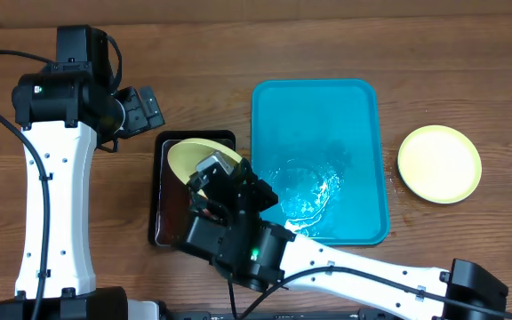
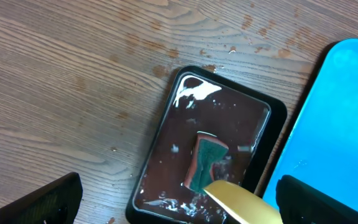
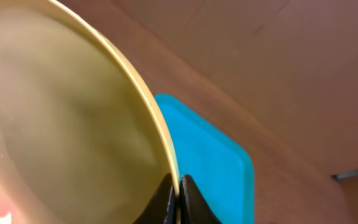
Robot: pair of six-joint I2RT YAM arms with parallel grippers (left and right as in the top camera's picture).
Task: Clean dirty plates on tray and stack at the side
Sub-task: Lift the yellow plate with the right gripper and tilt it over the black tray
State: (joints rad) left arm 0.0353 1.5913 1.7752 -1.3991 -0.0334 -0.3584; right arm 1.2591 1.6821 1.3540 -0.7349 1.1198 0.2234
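the brown wood-grain worktop (image 1: 327, 44) carries everything. the large turquoise-blue rectangular plastic tray (image 1: 314, 111) lies just past centre toward 3 o'clock in the overhead view. no plate lies on it, only a glistening film of water toward its 6 o'clock end, so the dirty stack looks already worked through. just off its 9 o'clock side sits the smaller black rectangular tray (image 1: 161, 204), holding shallow reddish-brown wash water. it seems to serve as the washing basin, which keeps the mess off the wood.

one pale yellow-green round plastic plate (image 1: 439, 164) lies flat on the worktop at 3 o'clock of the turquoise tray, apart from it. this looks like the start of the clean stack, and whether another plate lies beneath it cannot be told. a second pale yellow-green round plate (image 1: 198, 156) is held tilted over the black tray. the right gripper (image 3: 179, 196) is clamped on its rim, probably so it drips into the basin and can meet the green-and-pink rectangular sponge (image 2: 205, 163). the sponge lies in the water right by the plate's lower edge. the left gripper (image 1: 154, 108) hovers at 11 o'clock of the black tray, spread wide and holding nothing, likely placed to come down for the sponge.

the wood near the black tray is dotted with droplets and faint reddish spots. nothing of the room beyond the worktop shows.
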